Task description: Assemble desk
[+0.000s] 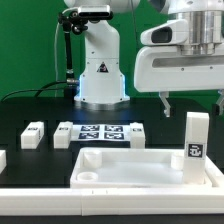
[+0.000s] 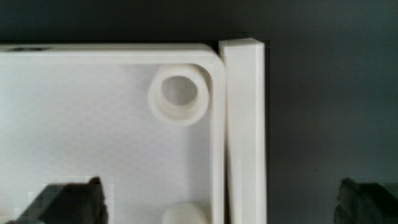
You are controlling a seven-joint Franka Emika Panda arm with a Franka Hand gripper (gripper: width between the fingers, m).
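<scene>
Hovers above the upright leg (image 1: pixel 195 138) with gripper (image 1: pixel 193 100) fingers spread apart, clamped on nothing, apparently moving away after releasing it. Shows that leg standing just beside the desk top (image 1: pixel 120 168) rim on the exterior view's right, in a corner socket (image 2: pixel 178 90), already inserted

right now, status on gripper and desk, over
gripper open, above leg. leg upright at desk top corner, not gripped. nothing between gripper and leg.
</scene>
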